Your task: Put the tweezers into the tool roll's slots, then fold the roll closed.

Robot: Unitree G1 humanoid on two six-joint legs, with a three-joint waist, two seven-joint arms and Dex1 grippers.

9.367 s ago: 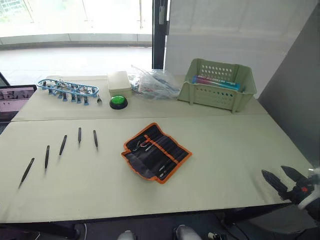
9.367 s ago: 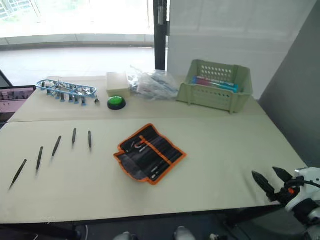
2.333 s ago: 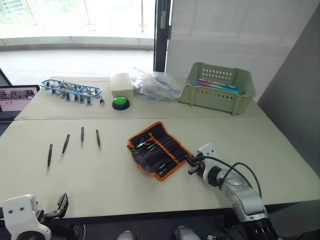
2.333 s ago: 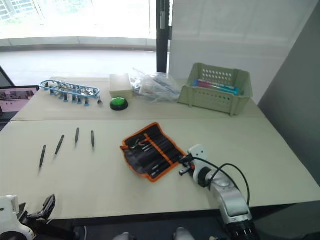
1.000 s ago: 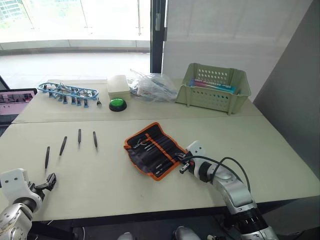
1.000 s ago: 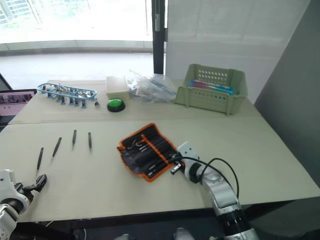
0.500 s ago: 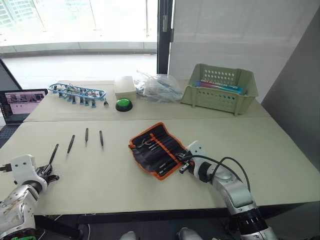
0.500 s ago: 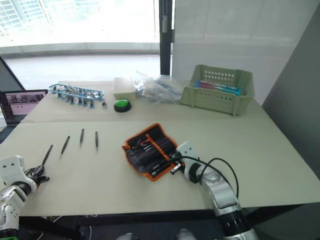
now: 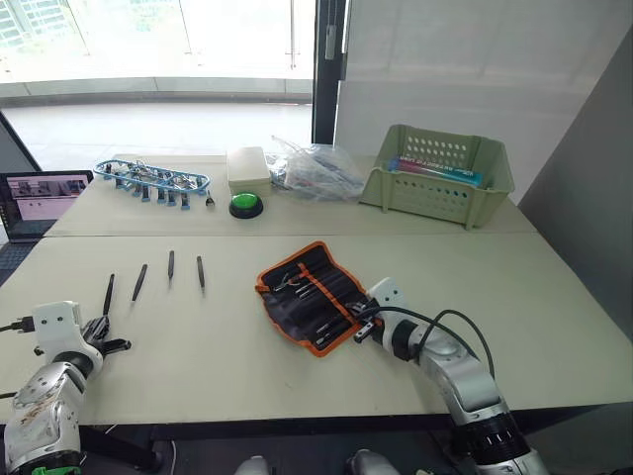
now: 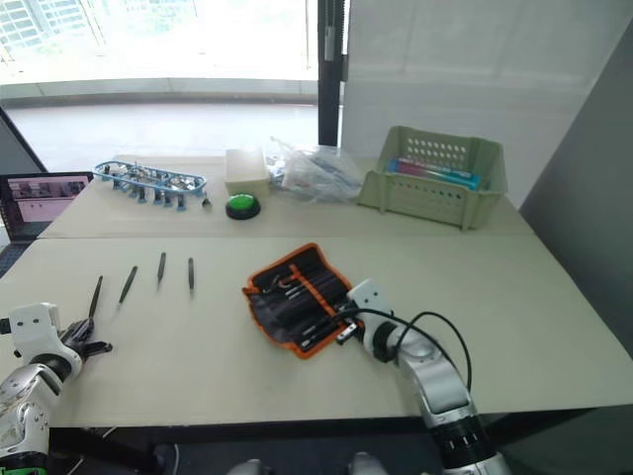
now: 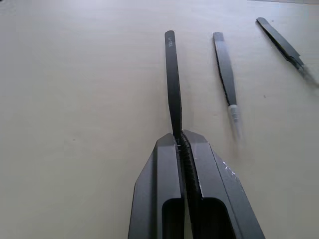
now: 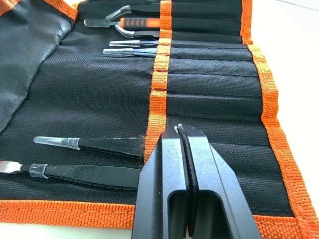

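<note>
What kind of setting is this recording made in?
Probably an indoor lab or office test bench: pale tables by large windows, with a laptop, a green push button and a plastic basket.

The tool roll is coarse woven black cloth with orange webbing edging — the tweezers matt black metal, the desk smooth and matt.

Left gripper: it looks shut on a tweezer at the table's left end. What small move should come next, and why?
Probably keep lifting. The left gripper is shut on the end of one tweezer that seems to be coming up off the table; the tool roll lies open to the right, its slots pinned by the right gripper.
</note>
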